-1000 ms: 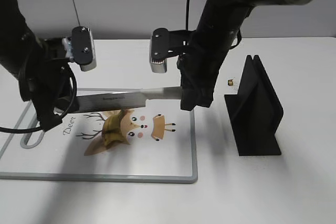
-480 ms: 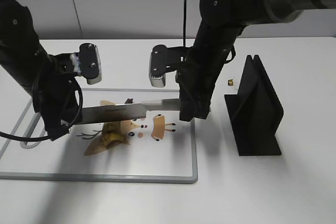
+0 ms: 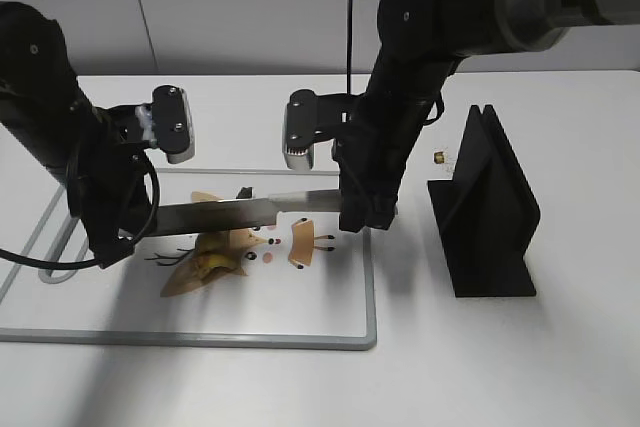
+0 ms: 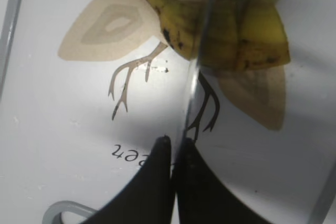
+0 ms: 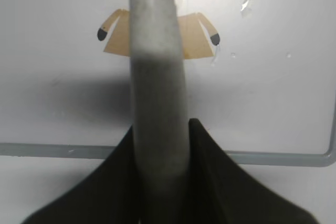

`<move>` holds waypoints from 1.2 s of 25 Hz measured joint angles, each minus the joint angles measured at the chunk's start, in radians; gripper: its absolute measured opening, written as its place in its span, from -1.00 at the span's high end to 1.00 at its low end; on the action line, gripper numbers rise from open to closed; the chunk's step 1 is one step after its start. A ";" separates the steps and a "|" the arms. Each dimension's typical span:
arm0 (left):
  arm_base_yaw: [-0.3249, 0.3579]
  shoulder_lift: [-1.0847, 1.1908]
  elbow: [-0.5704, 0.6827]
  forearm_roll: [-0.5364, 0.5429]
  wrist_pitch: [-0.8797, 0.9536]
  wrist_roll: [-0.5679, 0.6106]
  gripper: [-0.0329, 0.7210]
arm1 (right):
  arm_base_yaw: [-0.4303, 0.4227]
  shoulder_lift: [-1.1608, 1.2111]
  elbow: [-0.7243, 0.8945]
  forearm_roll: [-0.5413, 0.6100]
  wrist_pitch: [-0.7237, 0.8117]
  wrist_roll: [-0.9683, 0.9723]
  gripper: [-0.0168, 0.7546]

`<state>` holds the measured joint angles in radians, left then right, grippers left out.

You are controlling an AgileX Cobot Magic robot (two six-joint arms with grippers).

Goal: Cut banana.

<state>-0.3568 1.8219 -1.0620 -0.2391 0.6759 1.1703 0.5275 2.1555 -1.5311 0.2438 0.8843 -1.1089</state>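
The right tool is closed on the pale grey handle of a knife, its dark fingers pressing the handle from both sides at the bottom of the wrist view. The left tool pinches the far end of the blade, its two black fingertips meeting on the thin steel edge at the lower centre of its view. In the exterior view the blade runs level across the middle of the frame, between the two arms, just over the banana.

The banana lies left of centre on a white cutting board with a grey rim, on top of a tan deer cartoon print. In the left wrist view the blade edge crosses the bruised yellow peel in the upper centre; whether it has entered the fruit cannot be told.

A black stand sits upright on the white tabletop, right of the board.
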 joint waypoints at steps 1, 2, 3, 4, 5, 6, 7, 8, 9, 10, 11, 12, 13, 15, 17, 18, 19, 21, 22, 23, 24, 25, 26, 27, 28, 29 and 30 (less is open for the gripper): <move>0.000 0.000 0.000 0.001 0.000 0.000 0.93 | 0.000 0.000 0.000 0.000 -0.001 -0.002 0.50; 0.000 0.001 0.000 0.001 -0.002 0.000 0.93 | 0.000 0.000 0.000 0.000 -0.003 -0.005 0.50; 0.000 0.001 0.000 0.001 -0.004 0.000 0.93 | 0.000 0.000 0.000 0.000 -0.006 -0.009 0.50; 0.000 0.001 0.000 0.001 -0.005 0.000 0.93 | 0.000 0.000 0.000 0.000 -0.008 -0.011 0.50; 0.000 0.001 0.000 0.001 -0.005 0.000 0.93 | 0.000 0.000 0.000 0.000 -0.010 -0.013 0.50; 0.000 0.001 0.000 0.002 -0.005 0.000 0.93 | 0.000 0.000 0.000 0.001 -0.013 -0.014 0.50; 0.000 0.001 0.000 0.002 -0.005 0.000 0.93 | 0.000 0.000 0.000 0.001 -0.014 -0.017 0.50; 0.000 0.001 0.000 0.002 -0.005 0.000 0.93 | 0.000 0.000 0.000 0.001 -0.015 -0.018 0.50; 0.000 0.002 0.000 0.002 -0.004 -0.001 0.93 | 0.000 0.000 0.000 0.001 -0.016 -0.018 0.50; 0.000 0.004 0.000 0.002 -0.004 -0.001 0.93 | 0.000 0.000 0.000 0.001 -0.016 -0.020 0.50; 0.000 0.009 0.000 0.002 -0.001 -0.001 0.93 | 0.000 0.000 0.000 0.001 -0.017 -0.020 0.50; 0.000 0.016 -0.002 0.002 0.001 -0.001 0.93 | 0.000 0.001 0.000 0.000 -0.018 -0.020 0.50; 0.001 0.023 -0.007 0.001 0.006 -0.001 0.93 | 0.000 0.001 0.000 0.000 -0.018 -0.020 0.50; 0.001 0.035 -0.014 -0.001 0.018 -0.001 0.93 | 0.000 0.001 0.000 0.000 -0.019 -0.020 0.50; 0.001 0.047 -0.026 -0.002 0.033 -0.001 0.93 | 0.000 0.001 0.000 0.000 -0.017 -0.022 0.50; 0.001 0.051 -0.032 -0.002 0.040 -0.001 0.93 | 0.000 0.001 0.000 0.000 -0.016 -0.028 0.51; 0.001 0.052 -0.039 -0.002 0.046 -0.001 0.93 | 0.000 0.001 0.000 0.000 -0.015 -0.029 0.51; 0.001 0.057 -0.051 -0.002 0.057 -0.001 0.93 | 0.000 0.001 0.000 0.000 -0.015 -0.034 0.51; 0.001 0.061 -0.056 -0.002 0.064 -0.001 0.93 | 0.000 0.003 0.000 0.000 -0.015 -0.037 0.51; 0.001 0.062 -0.063 0.000 0.070 -0.001 0.93 | -0.001 0.006 -0.002 0.001 -0.015 -0.039 0.51; 0.001 0.064 -0.070 0.001 0.079 -0.001 0.93 | -0.002 0.012 -0.005 0.002 -0.012 -0.041 0.51; 0.001 0.067 -0.075 0.003 0.086 -0.001 0.93 | -0.003 0.021 -0.014 0.002 -0.004 -0.042 0.51; 0.001 0.071 -0.081 0.003 0.091 -0.001 0.93 | -0.003 0.030 -0.029 0.002 0.007 -0.044 0.51; 0.001 0.072 -0.083 0.005 0.094 -0.002 0.93 | -0.003 0.043 -0.044 0.002 0.024 -0.046 0.51; 0.001 0.074 -0.087 0.008 0.098 -0.003 0.93 | -0.003 0.058 -0.064 0.002 0.039 -0.047 0.51; 0.001 0.080 -0.089 0.010 0.099 -0.004 0.93 | -0.004 0.070 -0.083 0.002 0.053 -0.048 0.51; 0.002 0.086 -0.090 0.013 0.100 -0.004 0.93 | -0.004 0.081 -0.096 0.002 0.061 -0.050 0.51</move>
<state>-0.3549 1.9083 -1.1521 -0.2260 0.7759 1.1660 0.5235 2.2369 -1.6270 0.2463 0.9449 -1.1586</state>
